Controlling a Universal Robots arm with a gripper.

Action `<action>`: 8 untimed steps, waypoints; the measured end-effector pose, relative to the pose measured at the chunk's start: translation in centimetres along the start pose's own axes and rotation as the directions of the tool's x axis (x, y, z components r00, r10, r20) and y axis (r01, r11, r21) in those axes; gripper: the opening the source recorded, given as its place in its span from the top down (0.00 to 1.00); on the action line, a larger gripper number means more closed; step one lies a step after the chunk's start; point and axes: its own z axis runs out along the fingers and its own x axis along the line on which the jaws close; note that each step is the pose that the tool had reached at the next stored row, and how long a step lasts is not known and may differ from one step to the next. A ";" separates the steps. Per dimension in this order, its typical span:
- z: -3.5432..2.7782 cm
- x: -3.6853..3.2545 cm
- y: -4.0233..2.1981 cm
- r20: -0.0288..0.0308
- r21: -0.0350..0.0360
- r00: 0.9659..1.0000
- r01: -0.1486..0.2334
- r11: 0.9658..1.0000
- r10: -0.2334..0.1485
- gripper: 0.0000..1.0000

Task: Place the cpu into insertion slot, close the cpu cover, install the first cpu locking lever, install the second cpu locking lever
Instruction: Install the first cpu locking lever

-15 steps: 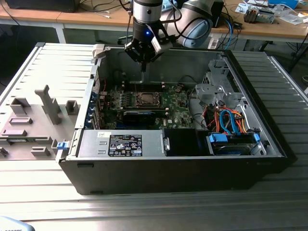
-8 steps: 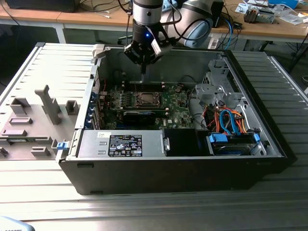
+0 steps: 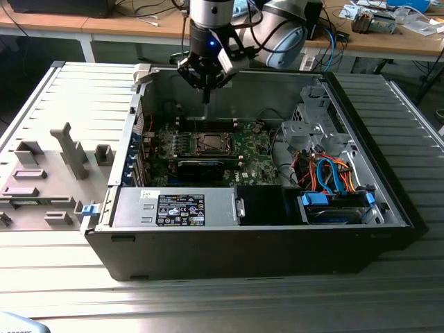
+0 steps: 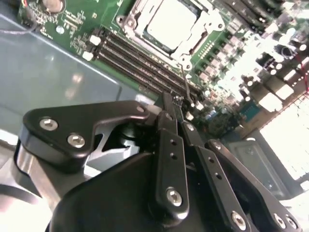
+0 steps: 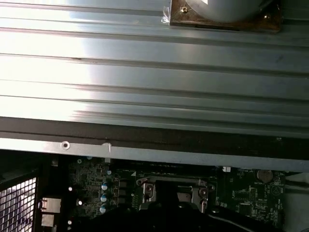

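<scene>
While my gripper hangs above the open computer case, its fingers are drawn together into a narrow point, clamped on nothing that I can make out, so the tip can work as a slim probe near the socket. Going from the exterior view's left: a grey fixture tray with upright blocks sits on the ribbed metal table, just beside the case's left wall. Inside the case, the green circuit board lies flat on the case floor, toward its far side. At the board's middle is the insertion slot, and in the second wrist view the cpu already lies in it, silvery face up, with the cpu cover closed as a metal frame around it; I judge it is held flat this way so the levers can lock it. A thin wire lever sticks out from the socket's edge toward my fingertips, near them, but I cannot tell if they touch. Toward the case's right wall are a metal drive cage and orange and blue cables. Behind the table stands a wooden bench strewn with cables and parts.
</scene>
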 end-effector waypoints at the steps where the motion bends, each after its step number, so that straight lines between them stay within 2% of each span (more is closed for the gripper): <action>1: -0.02 0.43 0.03 0.001 0.000 1.000 0.001 1.000 -0.001 0.89; 5: 0.07 2.66 0.17 0.005 0.000 1.000 0.001 1.000 -0.001 0.89; 7: 0.24 3.50 0.15 0.005 0.001 1.000 0.001 1.000 -0.001 0.89; 8: 0.66 3.98 -0.06 0.005 0.000 1.000 0.001 1.000 -0.001 0.89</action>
